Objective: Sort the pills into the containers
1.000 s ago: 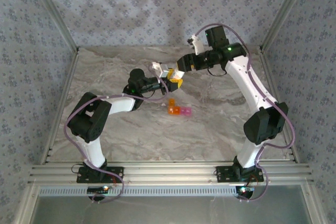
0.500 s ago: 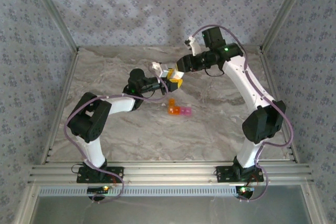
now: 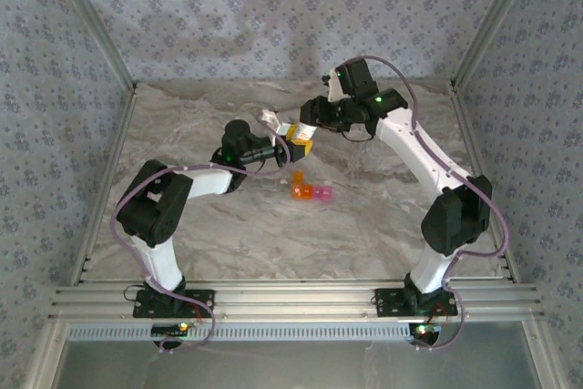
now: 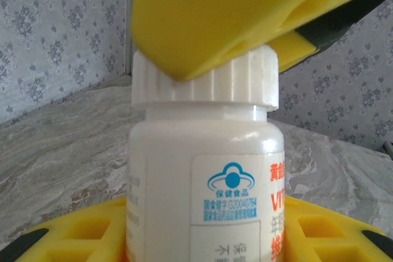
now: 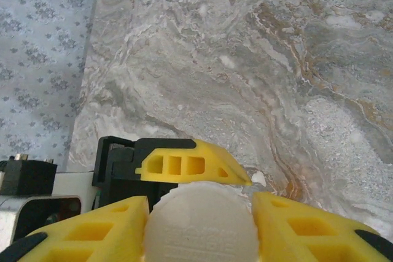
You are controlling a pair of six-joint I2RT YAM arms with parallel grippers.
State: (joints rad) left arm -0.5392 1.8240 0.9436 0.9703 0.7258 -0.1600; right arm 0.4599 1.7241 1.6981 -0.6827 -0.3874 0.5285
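Much bare table rings the containers, left end effector clasping the bottle

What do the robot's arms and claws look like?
Both the left arm and right arm are white tubes with chunky black joints, thin lilac cables looping alongside and tiny green lights. The left claw and right claw have yellow fingers with hollow square holes and black trim.

left hand / right hand: meet at white bottle above desk | containers: orange-to-pink strip, flat on desk, near both hands, apart
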